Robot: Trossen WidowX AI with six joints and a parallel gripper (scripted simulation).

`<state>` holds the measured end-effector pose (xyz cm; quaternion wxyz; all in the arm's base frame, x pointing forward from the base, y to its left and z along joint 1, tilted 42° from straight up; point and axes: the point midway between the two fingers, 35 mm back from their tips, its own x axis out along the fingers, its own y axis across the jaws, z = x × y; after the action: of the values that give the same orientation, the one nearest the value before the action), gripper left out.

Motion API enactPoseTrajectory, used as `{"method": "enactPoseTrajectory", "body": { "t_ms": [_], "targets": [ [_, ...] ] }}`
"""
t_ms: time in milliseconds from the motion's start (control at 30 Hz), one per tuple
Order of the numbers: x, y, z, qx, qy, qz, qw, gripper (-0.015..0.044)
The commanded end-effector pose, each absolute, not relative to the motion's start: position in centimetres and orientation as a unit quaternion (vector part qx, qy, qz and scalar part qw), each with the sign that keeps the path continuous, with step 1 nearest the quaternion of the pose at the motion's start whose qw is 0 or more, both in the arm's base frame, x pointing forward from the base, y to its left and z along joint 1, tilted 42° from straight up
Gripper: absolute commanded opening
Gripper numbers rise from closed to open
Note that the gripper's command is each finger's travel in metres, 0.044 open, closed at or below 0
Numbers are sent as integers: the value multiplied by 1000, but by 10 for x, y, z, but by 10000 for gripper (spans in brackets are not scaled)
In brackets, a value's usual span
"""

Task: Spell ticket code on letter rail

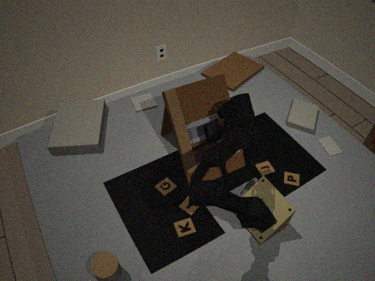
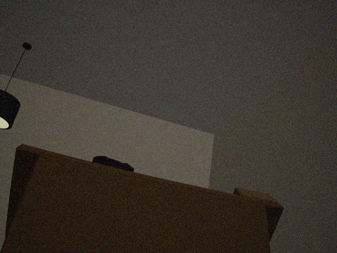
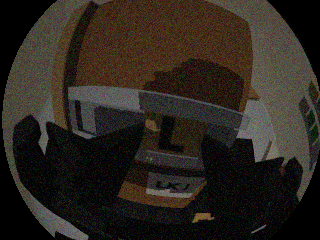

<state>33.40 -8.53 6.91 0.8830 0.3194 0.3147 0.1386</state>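
The wooden board (image 1: 201,102) (image 3: 160,45) stands tilted, with the pale letter rail (image 3: 105,95) across its lower face. My gripper (image 1: 208,131) (image 3: 174,134) is shut on the L tile (image 3: 166,142), upright at the rail's channel; I cannot tell how deep it sits. The ticket (image 3: 172,184) below reads LKJ. On the dark mat (image 1: 130,199) lie the G tile (image 1: 165,185), the K tile (image 1: 184,227), another tile (image 1: 186,206) partly hidden by the arm, the J tile (image 1: 265,167) and the P tile (image 1: 292,178). The exterior view shows only the board's back (image 2: 141,212).
A large pale block (image 1: 78,127) is at the left, and a round wooden piece (image 1: 104,264) near the front. A flat wooden slab (image 1: 234,69) lies behind the board. A pale block (image 1: 302,115) and a thin white card (image 1: 330,146) lie at the right.
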Motion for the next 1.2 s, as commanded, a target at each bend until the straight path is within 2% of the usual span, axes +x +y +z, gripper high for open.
{"method": "enactPoseTrajectory", "body": {
  "t_ms": [0, 1167],
  "targets": [
    [333, -82, 69, 322, 318, 138, 881, 0],
    [332, -66, 83, 323, 318, 138, 881, 0]
  ]
}}
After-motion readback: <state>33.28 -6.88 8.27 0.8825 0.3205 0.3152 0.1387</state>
